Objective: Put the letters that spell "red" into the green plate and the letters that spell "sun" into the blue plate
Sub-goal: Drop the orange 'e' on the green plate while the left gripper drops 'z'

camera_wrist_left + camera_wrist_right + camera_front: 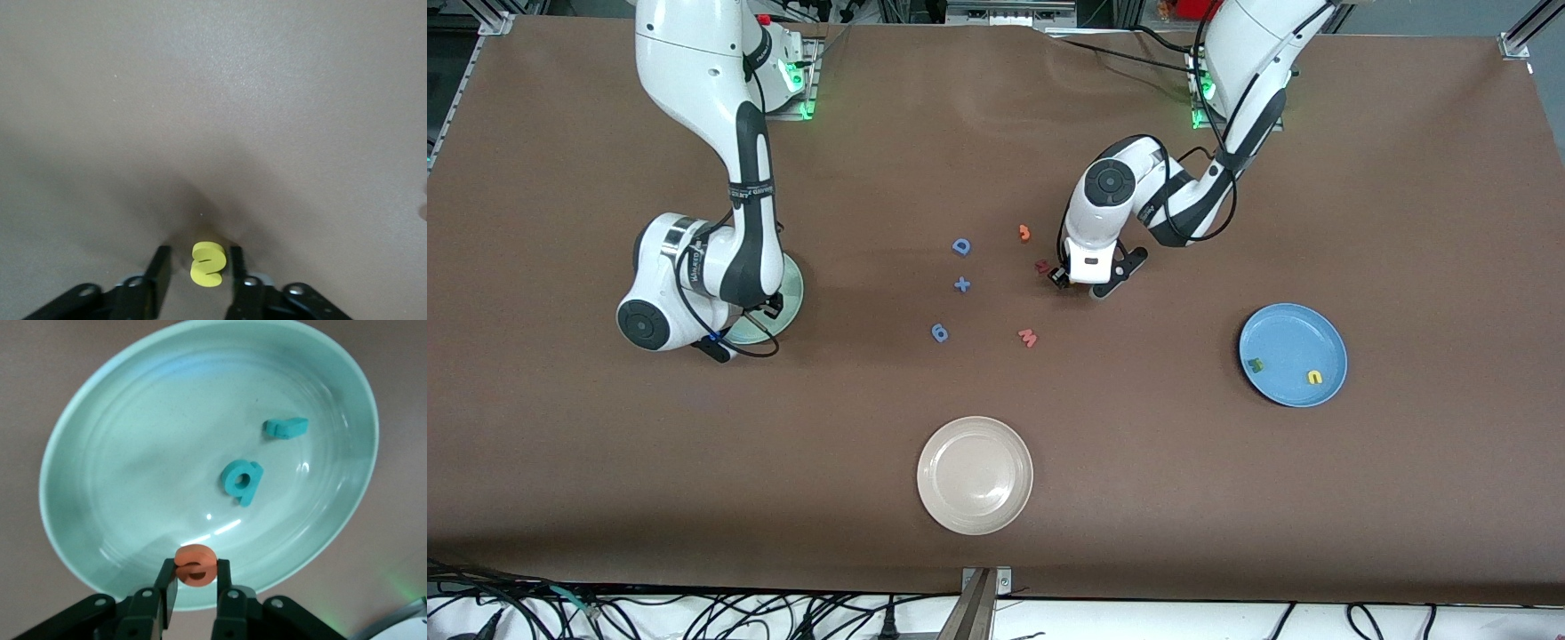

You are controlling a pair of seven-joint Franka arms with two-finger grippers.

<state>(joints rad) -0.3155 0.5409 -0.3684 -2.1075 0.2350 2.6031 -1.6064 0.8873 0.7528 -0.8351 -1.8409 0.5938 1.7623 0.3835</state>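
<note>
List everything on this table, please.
green plate: one, mint, right arm's end
teal r, teal d: one each, in green plate
blue plate: one, blue, left arm's end
dark green n, yellow u: one each, in blue plate
beige plate: one, off-white, nearest front camera
blue D, blue plus, blue 6, salmon W, orange piece, dark red piece: one each, mid-table
yellow s: one, on the table
orange e: one, above green plate
left tool: open, around yellow s
right tool: shut on orange e
</note>
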